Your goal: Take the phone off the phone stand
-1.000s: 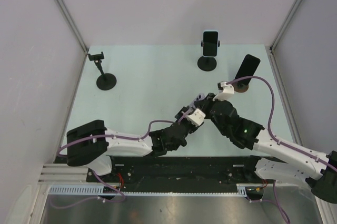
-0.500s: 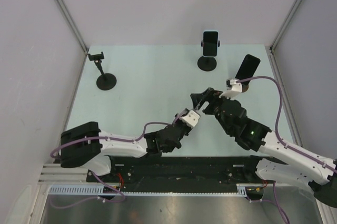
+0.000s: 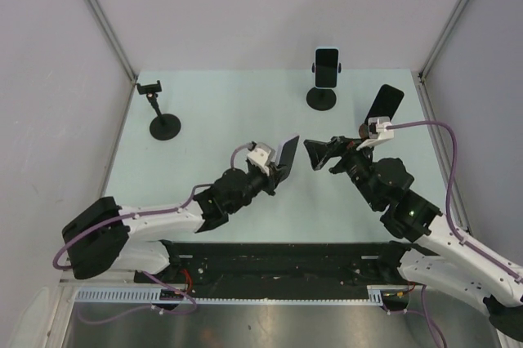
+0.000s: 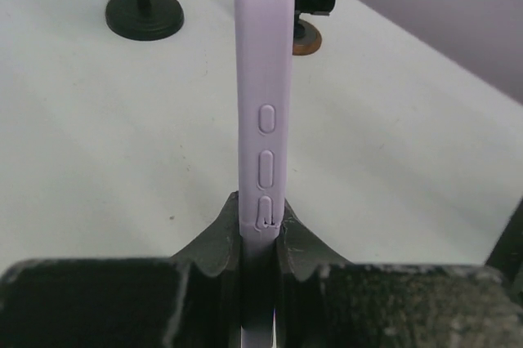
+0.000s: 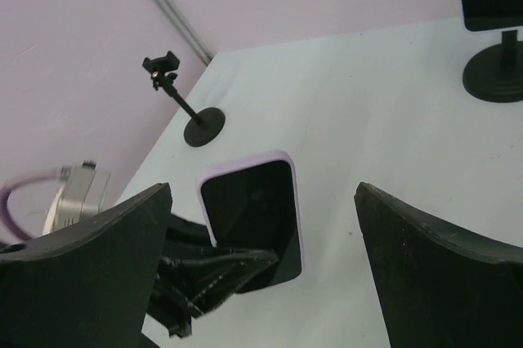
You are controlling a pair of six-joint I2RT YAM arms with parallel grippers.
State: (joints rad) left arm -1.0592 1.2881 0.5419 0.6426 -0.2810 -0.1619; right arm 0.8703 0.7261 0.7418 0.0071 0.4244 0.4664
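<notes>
A phone (image 3: 288, 152) in a lilac case is held upright above the table by my left gripper (image 3: 280, 165), which is shut on its lower end. In the left wrist view the phone's lilac edge (image 4: 263, 78) rises from between the left gripper's (image 4: 260, 219) fingers. My right gripper (image 3: 315, 156) is open just to the right of the phone, apart from it. In the right wrist view the phone's dark screen (image 5: 253, 209) shows between the spread fingers of the right gripper (image 5: 263, 191). An empty phone stand (image 3: 155, 91) is at the back left.
A second phone (image 3: 327, 66) sits in a black stand (image 3: 321, 100) at the back. A third phone (image 3: 384, 103) leans on a brown-based stand (image 4: 304, 37) at the right edge. Walls close the table on the left, back and right.
The left gripper has shut on the lilac phone. The right gripper has opened and let go of it. The arms have drawn apart, the left carrying the phone leftward.
</notes>
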